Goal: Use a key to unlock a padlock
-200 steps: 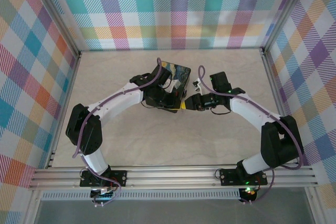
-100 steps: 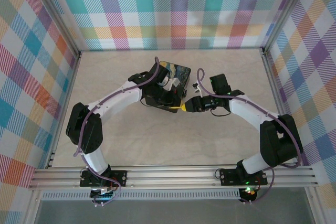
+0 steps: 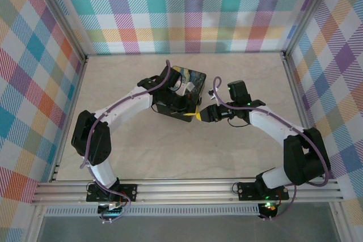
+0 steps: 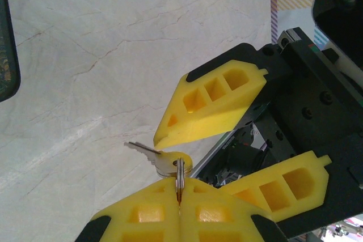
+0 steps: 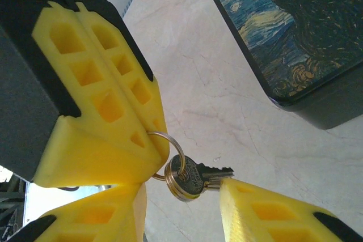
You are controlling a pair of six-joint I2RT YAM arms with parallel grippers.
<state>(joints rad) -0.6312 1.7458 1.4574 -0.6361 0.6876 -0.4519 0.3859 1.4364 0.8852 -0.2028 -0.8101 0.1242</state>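
Right wrist view: the key (image 5: 198,177) is hung by its ring (image 5: 174,140) from the left end effector (image 5: 154,152), which is clamped tight on that ring above the bench (image 5: 215,106), near the box (image 5: 295,38). The right end effector (image 5: 182,188) is set partly apart around the key, not gripping it. If closed off-centre, the key could be swung aside and missed. Its long axis is laid nearly level, with the blade pointed away from the ring.

bright, even light from above; only soft, faint shadows on the pale table (image 3: 170,151). close views: key (image 5: 193,177) sharp with small glints, nearest foreground slightly soft, a blown-out white patch at left.
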